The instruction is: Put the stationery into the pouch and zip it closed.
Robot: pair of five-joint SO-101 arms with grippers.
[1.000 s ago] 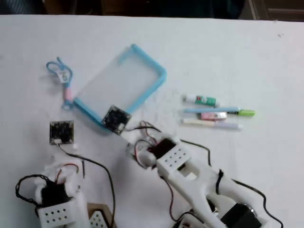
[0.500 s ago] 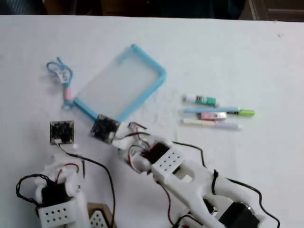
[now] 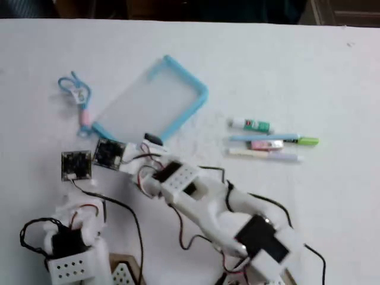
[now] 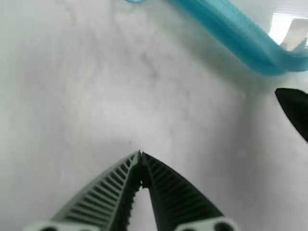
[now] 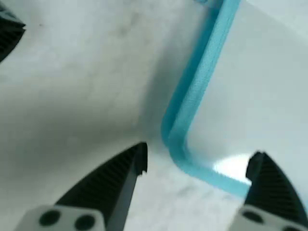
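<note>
The clear pouch [image 3: 151, 102] with a blue zipper border lies left of centre on the table. Its blue loop [image 3: 73, 88] and pink pull [image 3: 85, 120] trail off its left corner. The stationery [image 3: 267, 141], several pens and small items, lies in a row to the right. My right gripper [image 5: 199, 159] is open, its fingers either side of the pouch's blue corner [image 5: 180, 144], just above it. My left gripper [image 4: 140, 159] is shut and empty over bare table, close to the blue zipper edge [image 4: 231, 33].
The right arm [image 3: 202, 202] stretches from the front edge diagonally across to the pouch. The left arm's base [image 3: 71, 249] sits at the front left. White tabletop [image 3: 285, 65] lies open behind and right of the pouch.
The right arm has swung left along the pouch's near edge to its near-left corner. The left arm has not moved.
</note>
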